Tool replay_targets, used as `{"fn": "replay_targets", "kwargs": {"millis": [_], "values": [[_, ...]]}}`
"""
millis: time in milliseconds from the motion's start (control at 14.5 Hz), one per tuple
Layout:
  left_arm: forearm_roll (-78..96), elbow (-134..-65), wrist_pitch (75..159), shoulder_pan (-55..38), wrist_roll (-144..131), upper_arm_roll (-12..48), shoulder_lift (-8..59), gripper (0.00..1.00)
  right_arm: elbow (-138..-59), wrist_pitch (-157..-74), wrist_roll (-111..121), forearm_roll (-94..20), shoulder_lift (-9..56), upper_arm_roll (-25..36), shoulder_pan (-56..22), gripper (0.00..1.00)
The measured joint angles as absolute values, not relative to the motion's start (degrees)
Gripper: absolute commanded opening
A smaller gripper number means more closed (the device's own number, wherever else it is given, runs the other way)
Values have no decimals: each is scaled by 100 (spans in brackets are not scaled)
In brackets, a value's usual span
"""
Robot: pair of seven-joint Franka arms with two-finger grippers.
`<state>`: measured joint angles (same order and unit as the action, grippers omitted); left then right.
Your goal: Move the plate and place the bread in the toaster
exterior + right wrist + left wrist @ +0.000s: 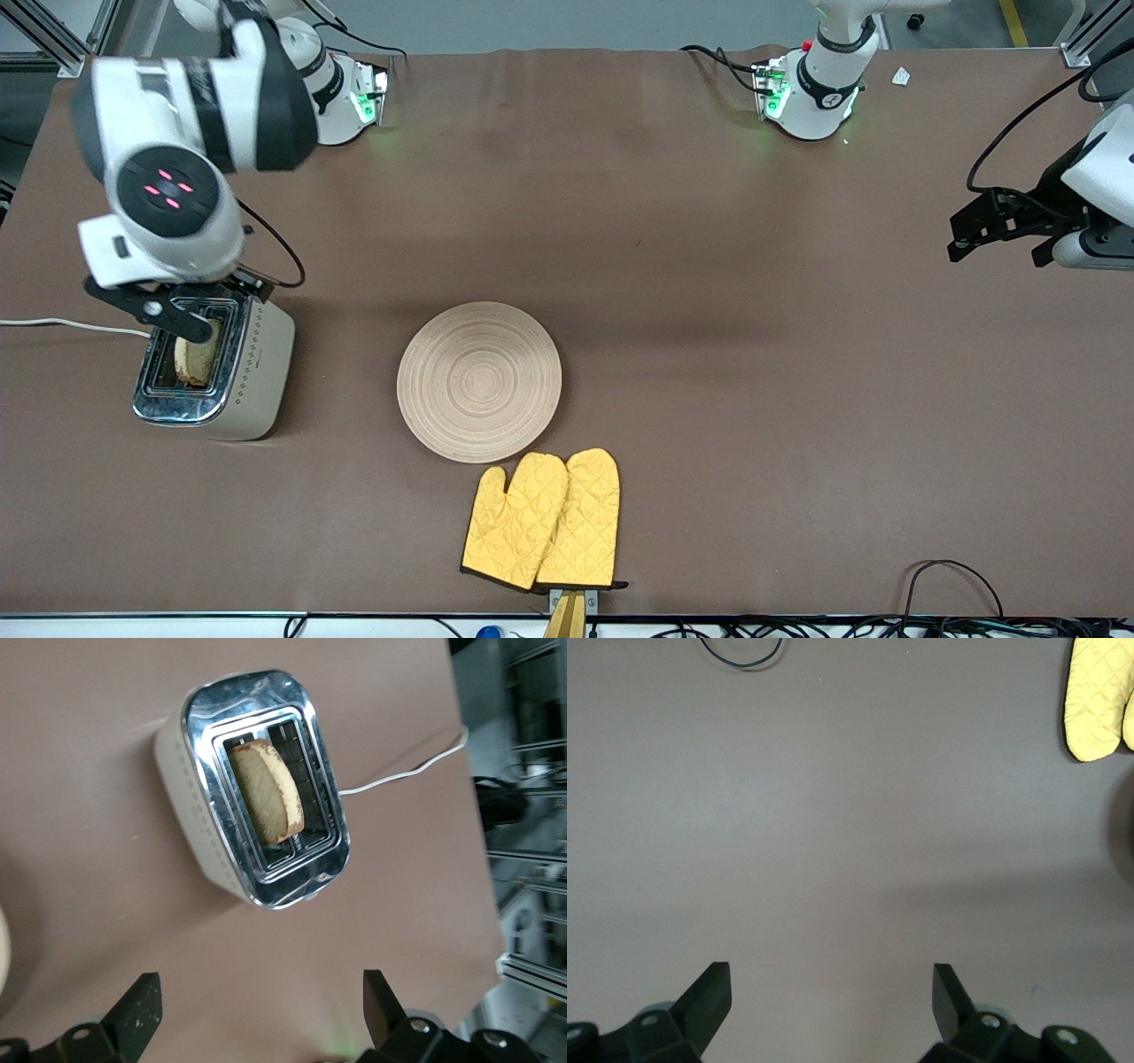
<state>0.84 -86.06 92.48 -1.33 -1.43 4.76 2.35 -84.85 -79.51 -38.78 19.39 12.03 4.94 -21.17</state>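
Currently:
- The bread (268,803) is seen standing in one toaster (257,784) slot, leaning, its top poking out; slot's long axis is run along the toaster's length.
- The right gripper (257,1014) is held over the toaster, jaws wide, nothing gripped; bread lies directly below it.
- The left gripper (831,997) is parked over bare table, jaws wide, empty, waiting.
- The plate (479,393) is set mid-table, touching the yellow oven mitts (542,520), well apart from both grippers.
- Judged: right arm is nearer for any bread nudge.

A pair of yellow quilted oven mitts (542,520) lies at six o'clock on the brown table (753,372), a black cable loop (952,585) at four o'clock
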Motion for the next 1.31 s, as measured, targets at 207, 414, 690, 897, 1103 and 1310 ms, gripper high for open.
{"fn": "replay_targets", "kwargs": {"millis": [207,414,690,897,1103,1310], "values": [[84,-8728,9293,-134,-143,479,139,100,-8506,-8013,-3291,1351,713,506,-1699,100],[57,-8735,9313,-127,-143,479,124,100,-8580,-8227,-2438,895,269,515,-1322,100],[16,-8740,9320,-122,-143,479,124,100,-8794,-8637,-1123,477,-4,518,-685,100],[16,-8742,9322,-123,-143,479,124,100,-8860,-8715,-387,407,-16,416,-238,100],[-46,-8742,9351,-126,-143,480,124,100,-8860,-8737,122,254,-24,251,193,100],[-134,-8741,9379,-143,-143,485,124,100,-8864,-8735,188,235,-24,195,249,100]]}}
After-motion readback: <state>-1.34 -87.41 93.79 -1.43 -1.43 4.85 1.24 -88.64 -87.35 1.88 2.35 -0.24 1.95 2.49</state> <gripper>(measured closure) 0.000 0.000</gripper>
